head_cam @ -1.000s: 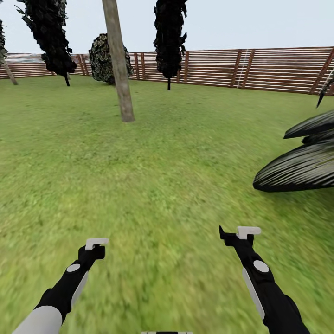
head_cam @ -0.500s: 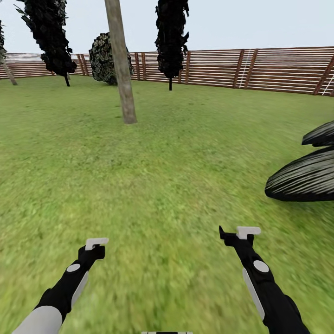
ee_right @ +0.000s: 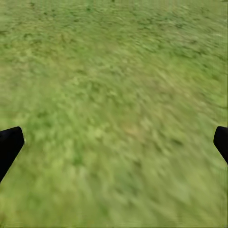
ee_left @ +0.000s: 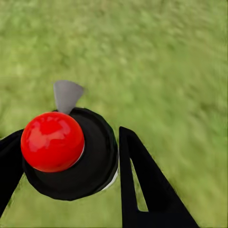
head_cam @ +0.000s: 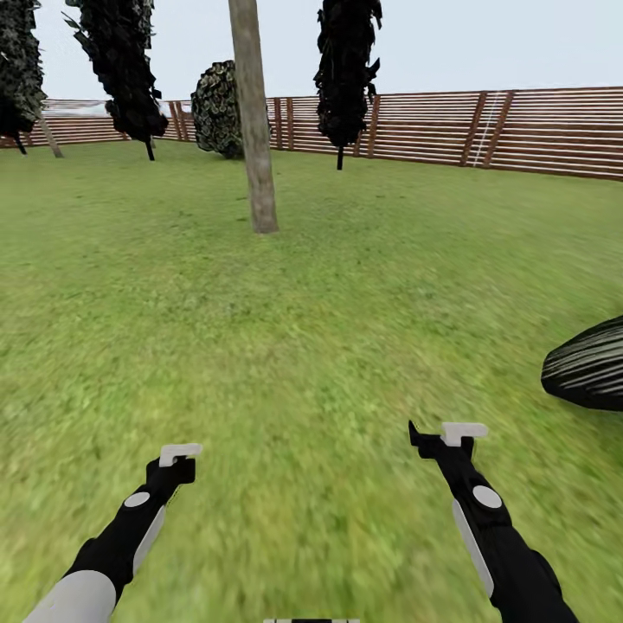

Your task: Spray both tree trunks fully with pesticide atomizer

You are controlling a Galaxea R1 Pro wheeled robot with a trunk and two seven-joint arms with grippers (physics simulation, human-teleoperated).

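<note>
A thick grey-brown tree trunk rises from the grass floor ahead, slightly left of centre and far beyond both arms. Another leaning trunk shows far off at the left by the fence. My left gripper is low at the left. In the left wrist view its fingers flank a dark round body with a red ball and a pale grey wedge, the pesticide atomizer, and the left gripper is shut on it. My right gripper hangs over bare grass, and in its wrist view the right gripper is wide open with nothing in it.
A brown slat fence rings the lawn at the back. Black-leaved cone trees and a mottled bush stand near it. A dark striped palm frond juts in at the right edge. Open grass lies between me and the trunk.
The whole picture has slid to the right, so the camera has turned left. The trunk now sits nearer centre and the frond is mostly past the right edge. Both arms hold the same pose.
</note>
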